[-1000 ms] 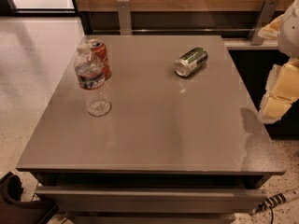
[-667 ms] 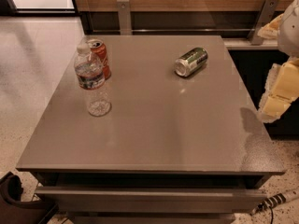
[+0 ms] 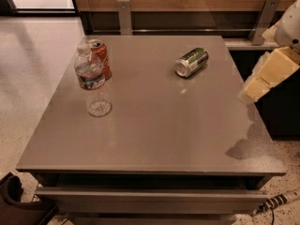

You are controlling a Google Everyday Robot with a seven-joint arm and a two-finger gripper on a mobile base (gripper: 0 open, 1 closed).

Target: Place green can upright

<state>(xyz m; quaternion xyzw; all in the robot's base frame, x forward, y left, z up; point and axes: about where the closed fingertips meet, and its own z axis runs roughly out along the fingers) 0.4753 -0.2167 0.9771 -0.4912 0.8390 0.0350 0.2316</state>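
Note:
The green can point(image 3: 192, 61) lies on its side on the far right part of the grey table point(image 3: 154, 125), its silver end facing front-left. My gripper point(image 3: 267, 76) shows as cream-coloured parts at the right edge of the view, above the table's right edge. It is to the right of the can, a little nearer to me, and apart from it. It holds nothing that I can see.
A clear water bottle point(image 3: 93, 83) stands upright at the left of the table, with a red-orange soda can point(image 3: 100, 57) upright just behind it. A wooden wall panel with metal brackets point(image 3: 124, 15) runs behind the table. A drawer front point(image 3: 150, 200) sits below the tabletop.
The gripper has shifted a little left and up at the table's right edge. The green can, bottle and soda can have not moved.

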